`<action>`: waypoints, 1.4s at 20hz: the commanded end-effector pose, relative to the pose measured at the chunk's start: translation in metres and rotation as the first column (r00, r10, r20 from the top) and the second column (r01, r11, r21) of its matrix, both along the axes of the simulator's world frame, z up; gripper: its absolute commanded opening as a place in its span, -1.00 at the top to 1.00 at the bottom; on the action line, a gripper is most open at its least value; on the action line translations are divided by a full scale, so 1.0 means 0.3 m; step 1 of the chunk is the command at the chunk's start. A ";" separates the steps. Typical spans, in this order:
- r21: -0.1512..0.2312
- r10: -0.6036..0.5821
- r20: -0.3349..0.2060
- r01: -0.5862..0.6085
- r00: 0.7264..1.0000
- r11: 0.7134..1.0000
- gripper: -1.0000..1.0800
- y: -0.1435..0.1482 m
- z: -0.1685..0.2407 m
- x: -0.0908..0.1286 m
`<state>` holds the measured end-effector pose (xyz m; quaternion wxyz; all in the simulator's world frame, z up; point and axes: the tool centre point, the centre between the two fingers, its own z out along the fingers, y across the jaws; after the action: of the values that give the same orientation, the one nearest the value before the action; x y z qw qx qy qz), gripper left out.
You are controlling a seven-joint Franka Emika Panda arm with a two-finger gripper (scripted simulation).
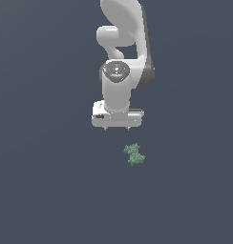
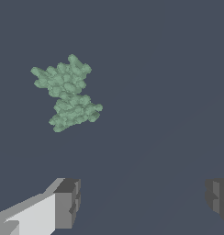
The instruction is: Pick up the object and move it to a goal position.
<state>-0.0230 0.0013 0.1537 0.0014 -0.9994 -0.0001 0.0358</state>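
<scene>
Exterior view: gripper [image 1: 117,128] hangs above the dark floor, wide open and empty. The green knobbly object [image 1: 134,154] lies on the floor just beyond the fingertips, offset toward the exterior view's right.

Wrist view: object [image 2: 67,93] sits outside the gap between the grey pads [image 2: 66,203]. Risk: descending without recentring would miss it or knock it aside.

No writing is visible.

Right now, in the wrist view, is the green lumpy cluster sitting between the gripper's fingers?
No. The green cluster lies apart from the open gripper, with bare floor between it and both fingers.
</scene>
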 end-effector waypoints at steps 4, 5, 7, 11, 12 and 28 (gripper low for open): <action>0.002 0.008 0.005 -0.008 1.000 1.000 -0.92 0.014 0.004 0.006; 0.004 0.015 0.009 -0.015 1.000 1.000 -0.92 0.024 0.007 0.010; 0.008 0.032 0.019 -0.033 0.999 0.999 -0.92 0.054 0.015 0.021; 0.012 0.053 0.032 -0.054 0.998 0.998 -0.92 0.088 0.024 0.035; 0.012 0.053 0.032 -0.054 0.998 0.998 -0.92 0.087 0.023 0.035; 0.003 0.141 0.046 -0.141 0.989 0.990 -0.92 0.155 -0.061 0.121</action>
<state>0.0082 0.0430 0.1413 0.0029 -0.9980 -0.0614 0.0144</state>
